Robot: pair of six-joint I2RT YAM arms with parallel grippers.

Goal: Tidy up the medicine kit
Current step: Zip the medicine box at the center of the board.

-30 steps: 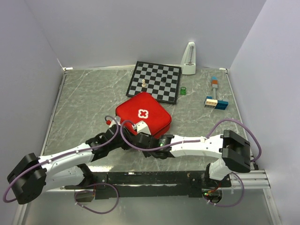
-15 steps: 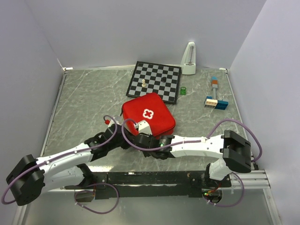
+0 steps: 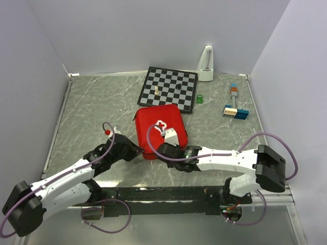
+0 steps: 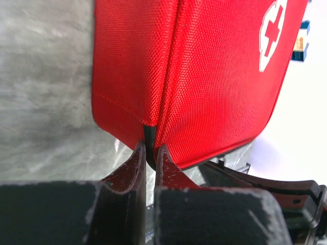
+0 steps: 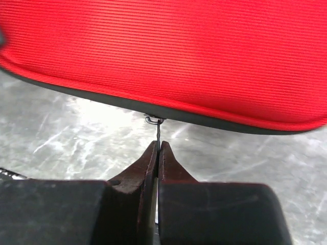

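Red kit point(image 3: 159, 131) lies on the table point(image 3: 92, 112), just in front of the chessboard point(image 3: 169, 88). Left fingers point(image 4: 134, 166) pinch its black seam at the near left corner. Right fingers point(image 5: 148, 161) are pressed together on the thin zip pull point(image 5: 155, 122) at the near edge.

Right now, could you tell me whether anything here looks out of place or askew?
The medicine kit sits skewed, one corner pinched by the left end effector, its zipper pull pinched by the right end effector. Nothing looks spilled or damaged.
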